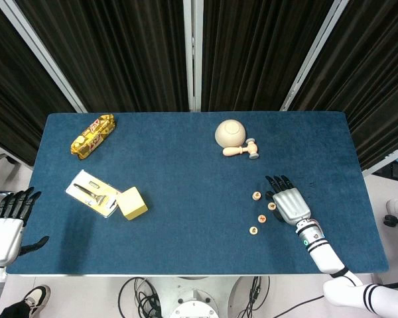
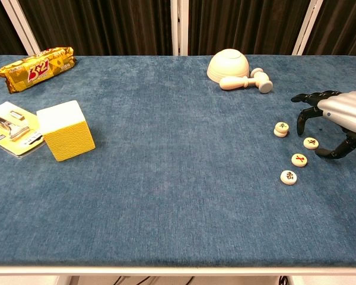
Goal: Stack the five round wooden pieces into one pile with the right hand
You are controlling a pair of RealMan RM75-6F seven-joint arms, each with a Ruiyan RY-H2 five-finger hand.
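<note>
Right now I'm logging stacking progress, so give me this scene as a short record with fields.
stack: two-piece pile, far left of the group
loose pieces: three, lying flat and apart
right hand: over the pieces, fingers spread, holding nothing
left hand: off the table's left edge, open
other items: bowl, mallet, yellow block, snack pack

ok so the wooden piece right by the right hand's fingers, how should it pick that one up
Pinch that wooden piece across its thin rim, coming down from above with the right hand. It is a flat disc lying face up on the table, so only its edge offers a hold. It lies apart from its neighbours, leaving room for the fingers on either side.
</note>
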